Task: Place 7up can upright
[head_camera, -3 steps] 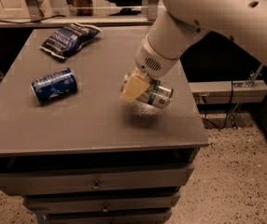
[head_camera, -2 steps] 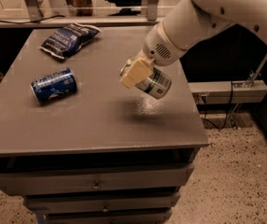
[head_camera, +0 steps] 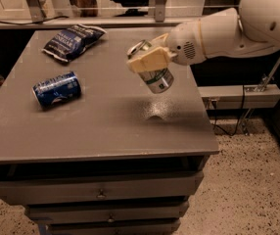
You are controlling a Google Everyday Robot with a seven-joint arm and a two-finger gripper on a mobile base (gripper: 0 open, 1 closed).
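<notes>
My cream-fingered end effector (head_camera: 149, 61) grips the small whitish-silver 7up can with a green band (head_camera: 158, 79), closed on it. It holds the 7up can tilted in the air, silver top up and to the left, above the flat grey surface (head_camera: 110, 126). Well left of the 7up can, a blue soda can (head_camera: 57, 88) lies on its side. Behind and left of the 7up can lies a dark blue crinkled snack bag (head_camera: 74, 39). The surface tops grey drawers (head_camera: 101, 192); lower right of the 7up can is speckled floor (head_camera: 247, 180).
</notes>
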